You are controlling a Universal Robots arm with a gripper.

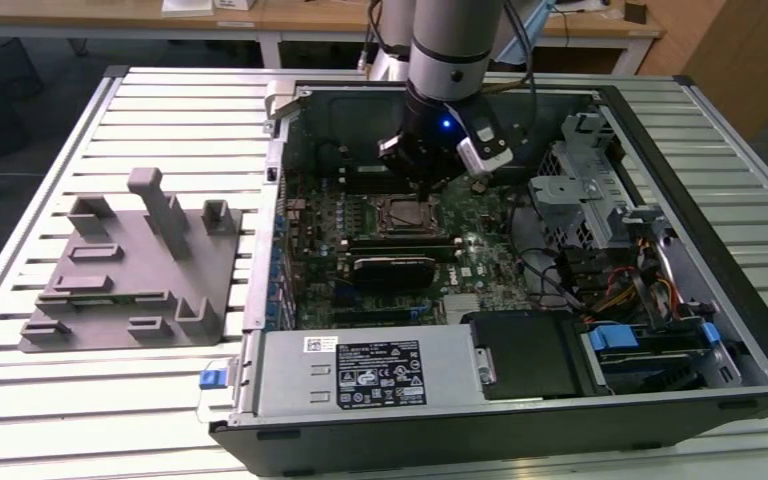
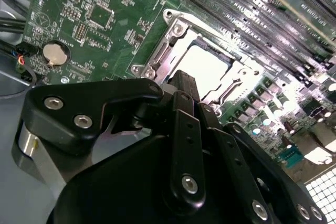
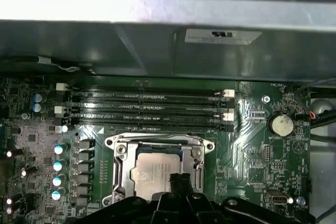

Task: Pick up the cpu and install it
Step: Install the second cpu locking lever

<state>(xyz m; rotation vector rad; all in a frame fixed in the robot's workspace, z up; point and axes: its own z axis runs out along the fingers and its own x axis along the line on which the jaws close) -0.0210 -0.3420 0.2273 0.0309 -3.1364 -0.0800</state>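
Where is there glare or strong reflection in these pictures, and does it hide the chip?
In the first wrist view, a bright band washes out the grey metal case wall, while the pale silver square cpu in its socket reads plainly. In the second wrist view, the cpu looks nearly white, and the black gripper blocks its near edge.

From my remote station, even overhead light fills the exterior view; glare streaks the memory slots [image 2: 273, 3] in the second wrist view, while the claw [image 2: 184, 108] looms dark and soft-focused.
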